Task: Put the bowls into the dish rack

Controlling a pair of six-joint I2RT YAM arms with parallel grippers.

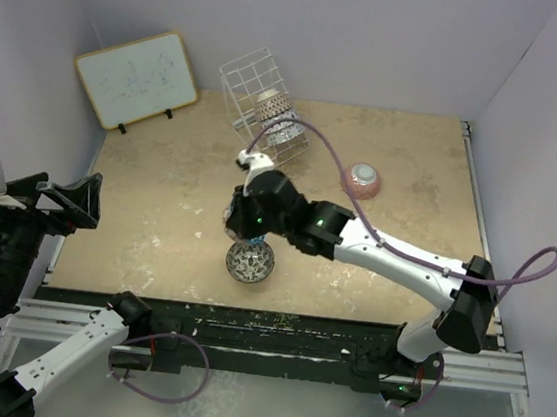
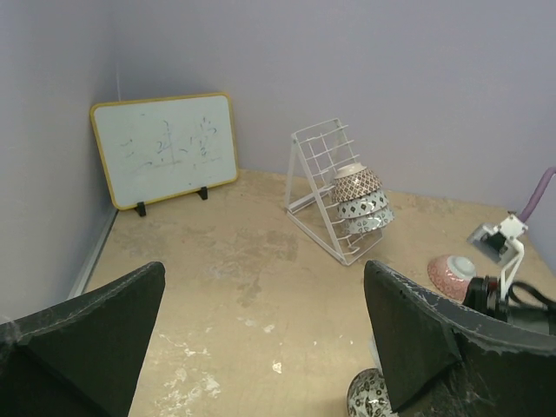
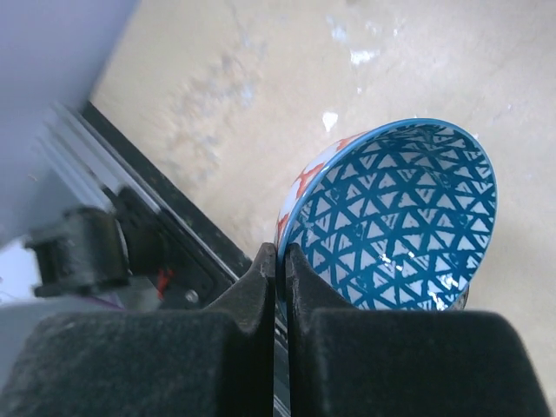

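My right gripper (image 3: 281,249) is shut on the rim of a bowl with a blue triangle pattern (image 3: 400,217), holding it tilted above the table. From above, that gripper (image 1: 242,220) hangs just over a black-and-white patterned bowl (image 1: 250,262) standing on the table. A pink bowl (image 1: 363,180) lies upside down to the right. The white wire dish rack (image 1: 251,83) stands at the back with three bowls (image 2: 358,201) stacked in it. My left gripper (image 2: 265,269) is open and empty, held off the table's left side.
A wood-framed whiteboard (image 1: 137,78) leans on the back left wall. The black rail (image 1: 275,324) runs along the table's front edge. A purple cable (image 1: 339,165) loops above the right arm.
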